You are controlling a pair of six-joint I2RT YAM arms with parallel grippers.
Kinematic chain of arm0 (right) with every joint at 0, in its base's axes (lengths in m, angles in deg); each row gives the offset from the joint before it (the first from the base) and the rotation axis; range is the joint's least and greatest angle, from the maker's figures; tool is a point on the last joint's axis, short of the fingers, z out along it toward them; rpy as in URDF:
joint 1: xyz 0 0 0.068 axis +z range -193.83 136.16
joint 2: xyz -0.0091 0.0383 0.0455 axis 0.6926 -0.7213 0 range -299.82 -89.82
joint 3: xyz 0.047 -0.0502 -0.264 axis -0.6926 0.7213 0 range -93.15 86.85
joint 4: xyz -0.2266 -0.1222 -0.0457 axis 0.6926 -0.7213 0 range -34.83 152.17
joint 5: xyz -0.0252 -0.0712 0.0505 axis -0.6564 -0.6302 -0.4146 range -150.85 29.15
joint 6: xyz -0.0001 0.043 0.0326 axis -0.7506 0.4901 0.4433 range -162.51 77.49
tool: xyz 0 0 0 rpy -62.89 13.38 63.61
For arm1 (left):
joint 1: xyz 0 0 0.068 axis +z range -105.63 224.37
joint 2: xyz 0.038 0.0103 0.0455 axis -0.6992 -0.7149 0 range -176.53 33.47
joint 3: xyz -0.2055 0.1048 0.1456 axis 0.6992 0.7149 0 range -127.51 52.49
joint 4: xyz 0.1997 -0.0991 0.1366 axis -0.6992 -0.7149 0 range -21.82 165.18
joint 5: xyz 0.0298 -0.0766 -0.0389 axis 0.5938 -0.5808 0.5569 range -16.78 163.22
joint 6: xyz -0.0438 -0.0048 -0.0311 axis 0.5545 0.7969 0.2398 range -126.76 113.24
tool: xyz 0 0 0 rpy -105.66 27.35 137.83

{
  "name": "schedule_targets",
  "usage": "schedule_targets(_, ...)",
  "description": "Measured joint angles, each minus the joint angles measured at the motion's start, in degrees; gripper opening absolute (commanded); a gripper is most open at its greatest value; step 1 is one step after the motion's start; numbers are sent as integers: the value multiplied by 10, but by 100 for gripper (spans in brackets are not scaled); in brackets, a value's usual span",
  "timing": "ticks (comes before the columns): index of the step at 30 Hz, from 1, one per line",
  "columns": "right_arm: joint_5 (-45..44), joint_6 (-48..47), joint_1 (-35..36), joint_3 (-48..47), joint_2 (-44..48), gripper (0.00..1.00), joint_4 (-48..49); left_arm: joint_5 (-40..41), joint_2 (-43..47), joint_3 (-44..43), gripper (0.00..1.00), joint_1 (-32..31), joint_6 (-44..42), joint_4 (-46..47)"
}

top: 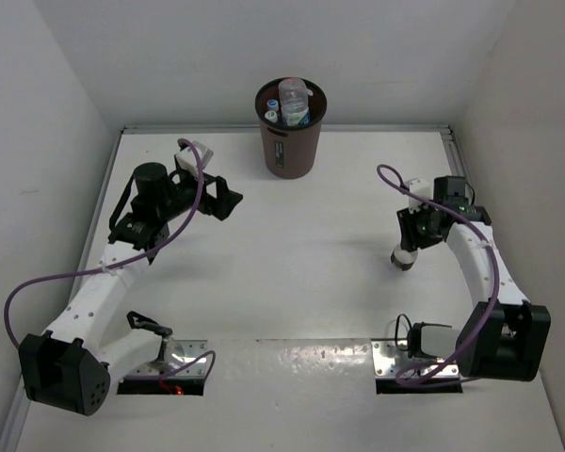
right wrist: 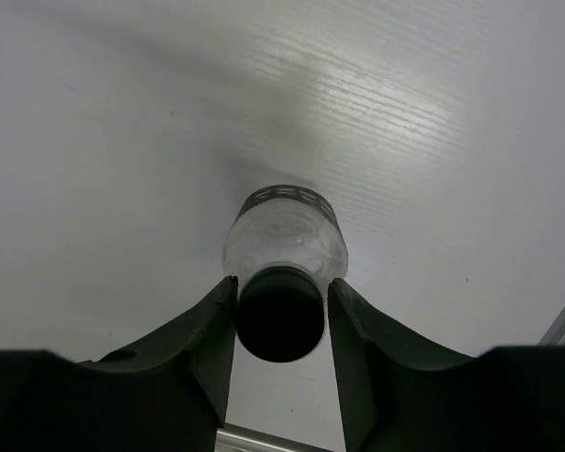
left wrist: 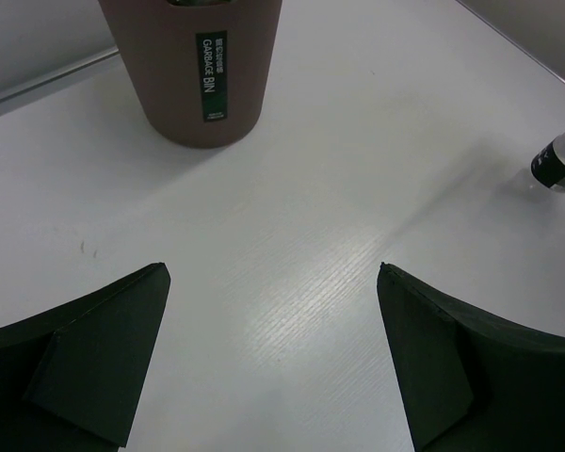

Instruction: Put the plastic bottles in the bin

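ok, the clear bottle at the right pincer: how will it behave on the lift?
Probably light: the clear bottle looks empty. The right pincer grips only the smooth dark cap, so it may slip or swing. Round body; if dropped on its side, it likely rolls.

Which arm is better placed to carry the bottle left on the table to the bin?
Right: the right gripper clasps the bottle by its dark cap. The left gripper hangs open and empty, nearer the bin but apart from that bottle.
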Motion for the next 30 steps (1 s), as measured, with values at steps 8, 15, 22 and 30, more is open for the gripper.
schedule_targets(8, 2, -1, 5, -2, -2, 12, 2, 3, 0, 0, 99, 0, 0, 0)
schedule_targets(15, 31, 28, 15, -141, -28, 1, -27, 3, 0, 0, 99, 0, 0, 0)
schedule_targets(22, 88, 148, 47, -484, -169, 0, 106, 4, -31, -16, 99, 0, 0, -1)
schedule_targets(30, 90, 239, 129, -677, -349, 0, 306, 4, -56, -37, 99, 0, 5, 7)
